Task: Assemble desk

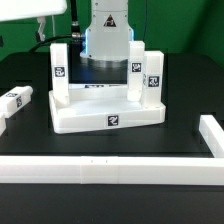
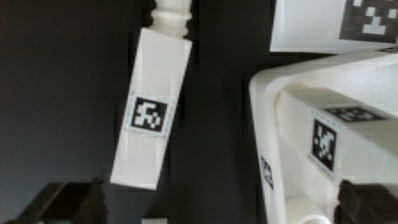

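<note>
Three legs [image 1: 58, 70] already stand up from the top [image 1: 108, 112] in the exterior view; a fourth leg [image 2: 150, 115] lies loose just beside it. Gripper [image 2: 205, 203] jaws spread wide, holding nothing. Closing off-centre could let that leg tip or knock the top.
</note>
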You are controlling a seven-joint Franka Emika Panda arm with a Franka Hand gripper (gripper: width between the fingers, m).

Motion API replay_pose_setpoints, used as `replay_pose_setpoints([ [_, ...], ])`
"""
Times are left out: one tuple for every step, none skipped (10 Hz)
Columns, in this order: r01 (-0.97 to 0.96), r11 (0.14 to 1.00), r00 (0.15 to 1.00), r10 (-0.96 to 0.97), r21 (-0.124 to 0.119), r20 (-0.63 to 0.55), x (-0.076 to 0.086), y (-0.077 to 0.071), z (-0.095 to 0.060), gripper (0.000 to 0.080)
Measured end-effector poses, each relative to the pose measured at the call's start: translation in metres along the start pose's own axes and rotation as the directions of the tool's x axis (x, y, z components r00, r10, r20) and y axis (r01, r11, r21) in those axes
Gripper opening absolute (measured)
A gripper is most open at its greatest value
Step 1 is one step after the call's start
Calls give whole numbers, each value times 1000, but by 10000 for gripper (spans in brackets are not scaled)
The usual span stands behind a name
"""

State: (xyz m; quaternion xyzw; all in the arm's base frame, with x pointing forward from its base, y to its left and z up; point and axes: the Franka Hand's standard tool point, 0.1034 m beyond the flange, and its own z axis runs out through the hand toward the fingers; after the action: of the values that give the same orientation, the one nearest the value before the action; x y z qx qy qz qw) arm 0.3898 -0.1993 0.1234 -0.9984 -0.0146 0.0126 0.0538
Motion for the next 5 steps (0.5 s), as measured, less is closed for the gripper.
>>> replay_pose_setpoints([
  [3,1000,1000,-3,0,0,0,-1,0,649],
  [-2,1000,1000,2,-6,-3,-4,-2,4,649],
  [-17,1000,1000,17,-15,-3,-20,-7,19,649],
  [-16,1000,1000,16,-18,8,-27,-10,27,649],
  [-10,1000,1000,10,-25,10,-28,-11,30,649],
])
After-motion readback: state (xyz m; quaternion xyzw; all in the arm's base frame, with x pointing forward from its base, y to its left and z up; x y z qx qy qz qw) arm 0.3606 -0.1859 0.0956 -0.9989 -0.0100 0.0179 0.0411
